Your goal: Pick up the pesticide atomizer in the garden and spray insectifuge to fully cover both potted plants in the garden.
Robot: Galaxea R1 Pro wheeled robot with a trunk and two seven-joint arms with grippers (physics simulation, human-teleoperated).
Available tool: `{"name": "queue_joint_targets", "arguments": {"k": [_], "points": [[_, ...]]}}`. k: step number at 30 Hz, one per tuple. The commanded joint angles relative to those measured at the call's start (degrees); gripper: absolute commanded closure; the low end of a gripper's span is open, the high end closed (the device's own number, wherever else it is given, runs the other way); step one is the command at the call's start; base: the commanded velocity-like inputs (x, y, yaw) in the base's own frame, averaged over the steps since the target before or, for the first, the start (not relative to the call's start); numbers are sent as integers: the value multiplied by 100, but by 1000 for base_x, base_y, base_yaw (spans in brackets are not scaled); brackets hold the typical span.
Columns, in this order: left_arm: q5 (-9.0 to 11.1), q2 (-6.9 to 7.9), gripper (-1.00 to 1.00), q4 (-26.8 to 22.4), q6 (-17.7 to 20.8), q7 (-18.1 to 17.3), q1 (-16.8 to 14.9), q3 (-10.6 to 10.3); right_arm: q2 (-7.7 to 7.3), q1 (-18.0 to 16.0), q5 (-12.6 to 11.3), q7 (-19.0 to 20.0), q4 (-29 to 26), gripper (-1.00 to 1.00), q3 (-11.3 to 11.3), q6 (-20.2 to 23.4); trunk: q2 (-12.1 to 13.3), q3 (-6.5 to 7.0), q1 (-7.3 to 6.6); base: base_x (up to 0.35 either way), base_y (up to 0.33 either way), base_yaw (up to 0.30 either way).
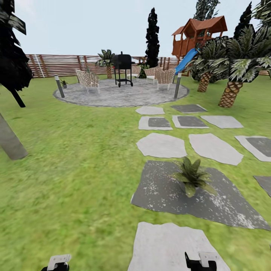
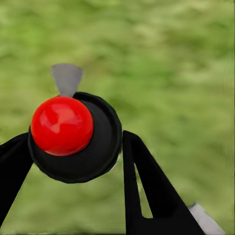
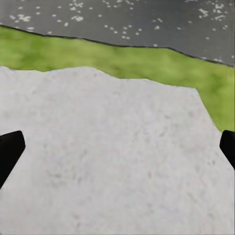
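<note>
In the left wrist view my left gripper point(image 2: 73, 142) is shut on the pesticide atomizer point(image 2: 95, 159). I see it end-on: a dark round body, a red knob and a pale grey spout, over blurred grass. One potted plant point(image 1: 192, 176), a low rosette of pointed olive leaves, stands on a dark stone slab point(image 1: 158, 192) ahead and right of centre. A second small potted plant point(image 1: 64, 83) sits far off at the left edge of the round paving. My right gripper point(image 3: 117, 152) hangs open over a pale stone point(image 3: 107, 156), empty. Both wrists peek in at the head view's lower edge, the left gripper point(image 1: 58, 262) and the right gripper point(image 1: 201, 261).
Pale and dark stepping stones point(image 1: 162, 145) lead to a round paved patio point(image 1: 120, 94) with chairs, a black grill point(image 1: 123, 67) and two grey lamp posts point(image 1: 59, 86). Palms point(image 1: 230, 92) stand right, a play tower with a slide behind, and a slat fence point(image 1: 56, 64) at the back.
</note>
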Motion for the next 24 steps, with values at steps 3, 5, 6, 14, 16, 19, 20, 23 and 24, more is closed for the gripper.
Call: {"name": "queue_joint_targets", "arguments": {"k": [3,5,6,14,16,19,20,23,24], "points": [[-51,-1,100,1,-18,-23,-5,48,5,-2,3,55,-7,-100,-48,-14,-2,11,-1,10,16,236],[-51,-2,100,-1,-18,-22,-5,52,6,-2,3,53,-6,-100,-48,-14,-2,22,-1,2,4,235],[-51,-2,100,-2,-18,-22,-5,54,5,-2,3,55,-6,-100,-48,-14,-2,27,-1,78,1,235],[-51,2,100,-2,-15,19,-5,56,4,-2,3,57,-10,-100,-48,-14,-2,72,-1,289,0,226],[-51,2,100,-2,-17,21,-5,56,4,-2,3,57,-10,-100,-48,-14,-2,85,-1,336,0,182],[-51,0,100,1,-18,22,-5,56,4,-2,3,55,-10,-100,-48,-14,-2,106,-1,336,0,173],[-51,1,100,1,-17,22,-5,56,4,-2,3,55,-10,-100,-48,-14,-2,113,-1,337,0,170],[-51,3,100,5,-18,22,-5,56,4,-2,3,56,-10,-100,-48,-14,-2,126,-1,337,0,106],[-51,3,100,6,-18,22,-5,56,4,-2,3,57,-10,-100,-48,-14,-2,128,-1,337,0,35]]}}
